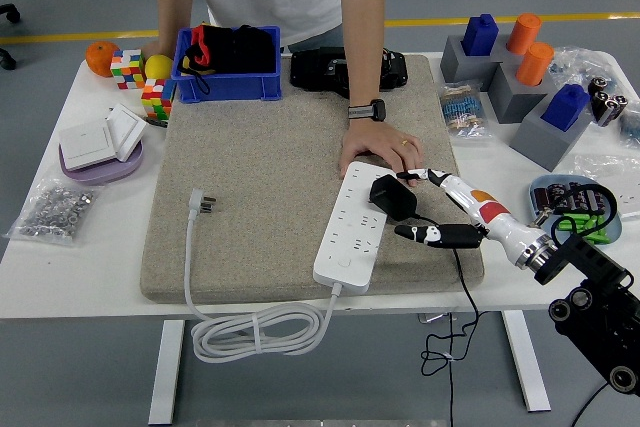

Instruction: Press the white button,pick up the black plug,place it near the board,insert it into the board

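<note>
The black plug (392,196) is seated on the white power strip (352,227). The right hand (440,209) is spread beside it, holding nothing. No legible writing is seen.

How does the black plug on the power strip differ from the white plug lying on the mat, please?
The black plug is bulky and sits on the white power strip beside the robot's right hand; the white plug is smaller and lies bare on the mat. The black plug's cord is black, the white plug's white. Both trail cords off the table's near edge.

Person's hand (378,147) apparently against strip (353,226)
</note>
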